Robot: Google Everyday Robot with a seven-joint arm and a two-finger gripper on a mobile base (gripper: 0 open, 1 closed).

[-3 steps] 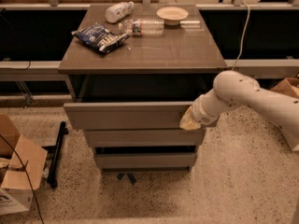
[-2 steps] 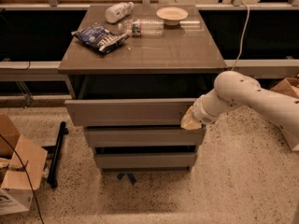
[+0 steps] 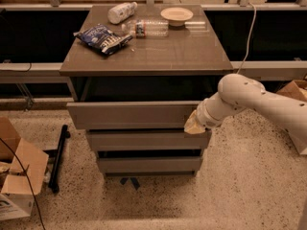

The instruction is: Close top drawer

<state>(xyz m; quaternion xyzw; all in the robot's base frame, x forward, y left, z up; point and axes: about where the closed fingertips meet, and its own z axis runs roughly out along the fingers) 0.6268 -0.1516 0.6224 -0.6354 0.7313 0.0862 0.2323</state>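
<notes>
The wide grey-brown top drawer [image 3: 129,115] stuck out past the brown tabletop [image 3: 192,51] edge, widest of three fronts. The white arm's end effector [image 3: 193,124] sat against its right end, couldn't tell if spread or pressed together. Open speckled floor [image 3: 240,176] to the right. Up top: white bottle [image 3: 121,12], clear bottle [image 3: 146,28], one cream bowl [image 3: 176,16], one blue snack bag [image 3: 103,39].

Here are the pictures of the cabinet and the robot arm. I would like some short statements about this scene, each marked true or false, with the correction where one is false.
1. The top drawer is open, pulled forward. True.
2. The gripper is at the left end of the top drawer's front. False: it is at the right end of that front.
3. A blue snack bag lies on the cabinet top. True.
4. The bowl sits on the floor. False: it sits on the cabinet top, near the back edge.
5. The clear bottle stands upright. False: it lies on its side, beside the bowl.
</notes>
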